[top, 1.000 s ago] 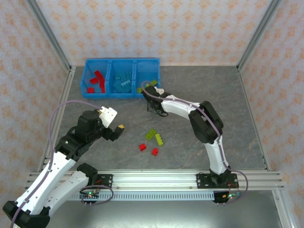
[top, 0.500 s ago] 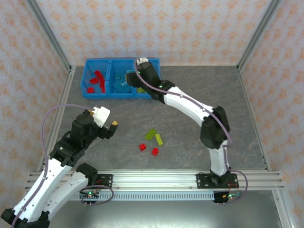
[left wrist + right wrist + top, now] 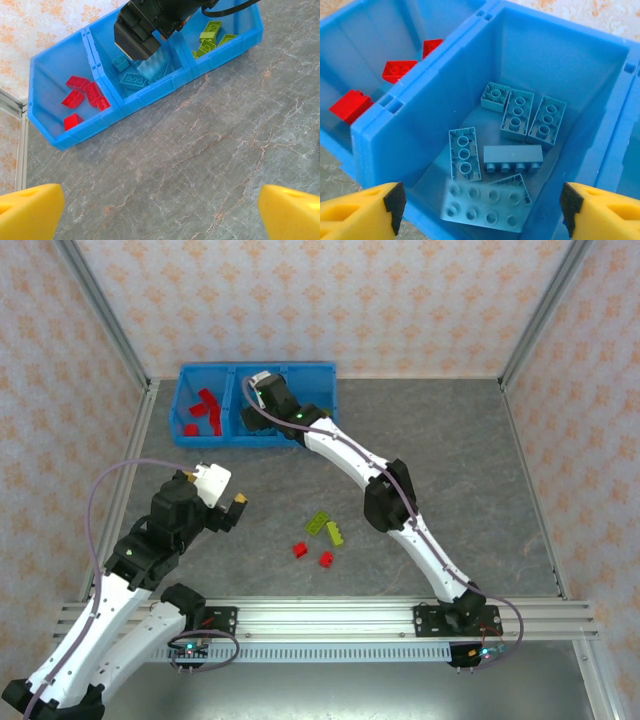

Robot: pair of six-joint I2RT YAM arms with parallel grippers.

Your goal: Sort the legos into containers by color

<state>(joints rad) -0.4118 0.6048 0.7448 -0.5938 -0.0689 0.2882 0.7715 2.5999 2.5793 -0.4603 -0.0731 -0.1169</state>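
Right wrist | right fingers (image 3: 360, 207) spread wide; blurred light blue lego (image 3: 487, 207) seen loose, lower centre, in middle compartment (image 3: 560, 60) | left fingers (image 3: 30, 212) wide, empty | step judged: blue drop-off | next: green legos (image 3: 318, 522) and red legos (image 3: 300, 550) mid-table (image 3: 480, 460) to be fetched.

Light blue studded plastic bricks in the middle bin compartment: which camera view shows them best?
Right wrist view: the light blue bricks lie close below, studs plain. Left wrist view has them small, partly behind the right arm. Top external view: the arm covers most.
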